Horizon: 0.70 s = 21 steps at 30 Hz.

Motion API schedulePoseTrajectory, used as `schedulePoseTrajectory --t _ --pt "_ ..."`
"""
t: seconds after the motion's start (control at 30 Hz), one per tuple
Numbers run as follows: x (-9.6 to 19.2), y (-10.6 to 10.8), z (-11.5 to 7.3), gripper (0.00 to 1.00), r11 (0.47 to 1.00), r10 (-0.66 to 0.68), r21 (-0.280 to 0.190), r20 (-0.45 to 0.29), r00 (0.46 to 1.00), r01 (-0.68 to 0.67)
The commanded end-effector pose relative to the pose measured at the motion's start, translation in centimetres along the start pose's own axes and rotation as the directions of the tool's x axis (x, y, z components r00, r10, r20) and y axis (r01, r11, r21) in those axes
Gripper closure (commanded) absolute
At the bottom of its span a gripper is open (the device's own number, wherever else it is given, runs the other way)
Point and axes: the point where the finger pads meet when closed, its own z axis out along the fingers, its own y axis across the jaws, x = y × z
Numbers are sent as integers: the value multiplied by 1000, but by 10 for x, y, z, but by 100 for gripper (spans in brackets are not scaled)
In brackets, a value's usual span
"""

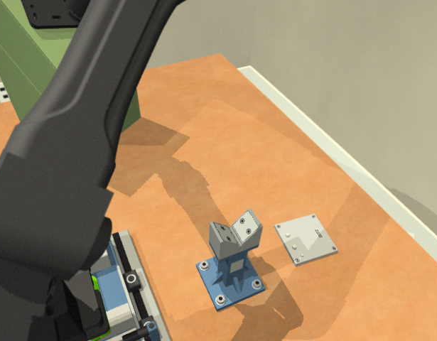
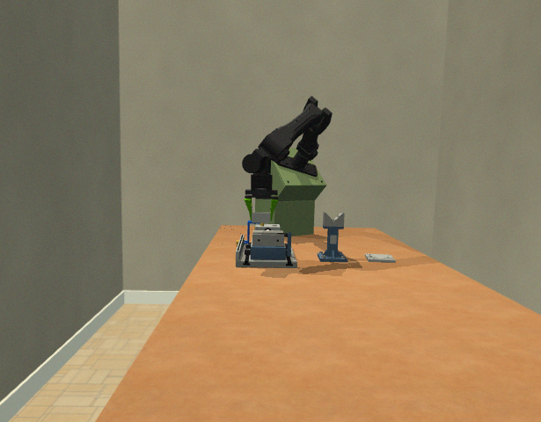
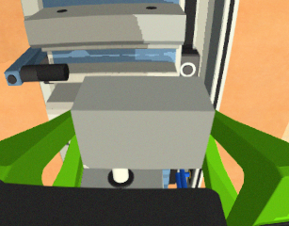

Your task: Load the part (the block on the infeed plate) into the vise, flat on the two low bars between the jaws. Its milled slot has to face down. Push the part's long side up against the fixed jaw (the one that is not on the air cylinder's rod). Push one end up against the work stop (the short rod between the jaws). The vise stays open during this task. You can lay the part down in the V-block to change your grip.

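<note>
Item: end effector point(image 3: 142, 145), green-fingered, on a black arm point(image 2: 284, 136). State: clamped on the part point(image 3: 143, 127), a plain grey block pinched by its two opposite sides between the green fingers. The block hangs in the air directly above the vise point(image 2: 266, 247), not touching it; in the exterior view it shows as a grey piece point(image 2: 261, 216) between the finger tips, just over the vise top. The slot cannot be made out from any view.

Item: vise, grey jaws on a blue body, seated on a light base with black rails point(image 1: 130, 264). In the wrist view a grey jaw block point(image 3: 106, 25) lies beyond the held part, with a short dark rod point(image 3: 46, 73) on a blue bracket to its left.

Item: V-block point(image 1: 236, 231), grey, on a blue bolted pedestal point(image 1: 211, 290), standing unoccupied to the right of the vise in the exterior view.

Item: infeed plate point(image 1: 305, 238), flat light square with small pins, beside the V-block, nothing on it.

Item: worktop point(image 2: 306, 340), orange, carrying all fixtures.

Item: green pedestal point(image 2: 302, 200), supporting the arm's base.
</note>
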Motion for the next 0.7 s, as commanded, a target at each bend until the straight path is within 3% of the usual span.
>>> schedulePoseTrajectory --t 0.0,0.67 --pt "-17 -5 -18 100 999 -19 29 52 998 17" --pt "-8 -1 -11 100 1000 -10 21 31 999 9"
